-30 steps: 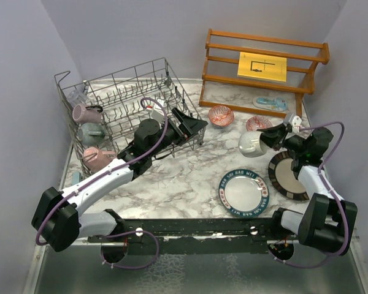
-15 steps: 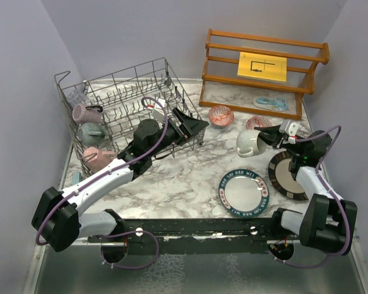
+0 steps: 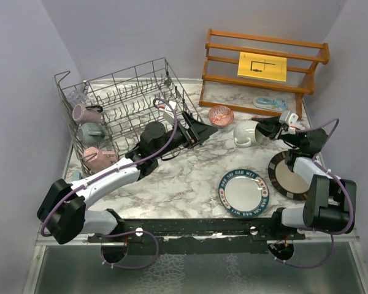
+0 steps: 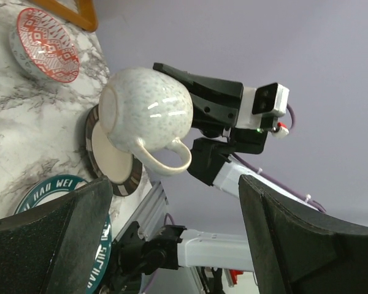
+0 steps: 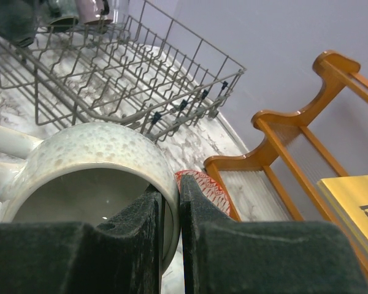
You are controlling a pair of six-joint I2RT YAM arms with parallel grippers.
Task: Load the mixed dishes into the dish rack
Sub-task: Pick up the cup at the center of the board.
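- Clamped in the right gripper [image 3: 267, 127]: white mug [image 3: 245, 133], pinched at the rim with one finger inside the mouth and one outside (right wrist view). Apparently held clear of the table [image 3: 184, 177].
- Left gripper [image 3: 203, 130]: fingers wide apart, nothing between them, pointed at the mug.
- Governing relation: mug straight ahead of the left gripper, between the two grippers, near but not touching.
- Long axis roughly along the line joining the grippers, with the closed base toward the left gripper and the mouth toward the right one.
- Handle out to one side of the body; in the left wrist view, on the side toward the open fingers.
- Dish rack [image 3: 127, 103] behind and left of the left gripper, well apart from the mug. Left arm nearer to it.
- Judged step: hand-over from right to left, then loading by the left arm.
- Judged need for the coming move: advance until the body or handle sits between the left fingers, close, and only then release the right clamp.
- Against one second earlier: mug carried left, away from the beige plate [image 3: 288, 177], now near the red-patterned bowl [image 3: 221, 114].
- Left gripper advanced from the rack's corner toward the mug, gap much reduced. Finger spread on both sides unchanged.
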